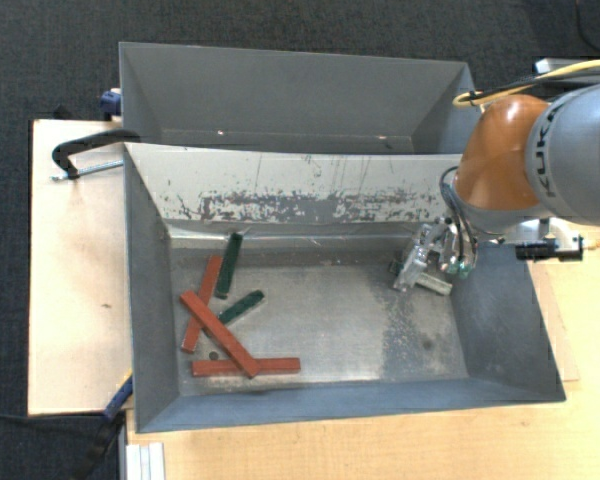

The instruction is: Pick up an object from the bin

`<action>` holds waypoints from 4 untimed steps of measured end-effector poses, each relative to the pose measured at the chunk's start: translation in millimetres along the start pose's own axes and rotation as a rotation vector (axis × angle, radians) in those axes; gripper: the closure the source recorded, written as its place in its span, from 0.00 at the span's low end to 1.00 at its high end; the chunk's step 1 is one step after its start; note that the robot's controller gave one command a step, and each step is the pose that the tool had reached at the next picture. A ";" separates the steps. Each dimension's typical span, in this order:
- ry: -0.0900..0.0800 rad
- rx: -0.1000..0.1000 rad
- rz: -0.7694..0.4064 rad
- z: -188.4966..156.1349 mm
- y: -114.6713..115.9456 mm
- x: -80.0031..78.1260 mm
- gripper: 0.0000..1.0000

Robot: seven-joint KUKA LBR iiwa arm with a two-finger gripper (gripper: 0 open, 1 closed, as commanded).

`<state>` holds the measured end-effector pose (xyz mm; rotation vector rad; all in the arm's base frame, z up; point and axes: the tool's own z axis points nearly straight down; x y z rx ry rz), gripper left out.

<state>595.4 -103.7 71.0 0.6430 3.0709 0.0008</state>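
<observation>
Lower left of the bin [145, 298]: three red bars [218, 333] lay crossed in a loose heap. Two dark green bars [241, 307] lay with them, one up toward the back wall and one in the heap's middle. The centre floor was bare. At right, the arm [525, 158] had the jaws low over bare floor near the right wall, well apart from the heap; how wide they stood, I couldn't tell. My call: you needed to go left, choose the upper green bar, set the jaws across its narrow side and come down clear of the reds.

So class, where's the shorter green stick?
The shorter green stick lies left on the bin floor in camera view, beside red sticks, below the longer green stick.
</observation>
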 end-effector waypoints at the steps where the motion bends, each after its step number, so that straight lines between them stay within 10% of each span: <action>1: 0.004 0.001 0.000 -3.2 -0.3 1.2 1.00; 4: -0.001 -0.001 -0.001 -68.3 0.3 0.2 1.00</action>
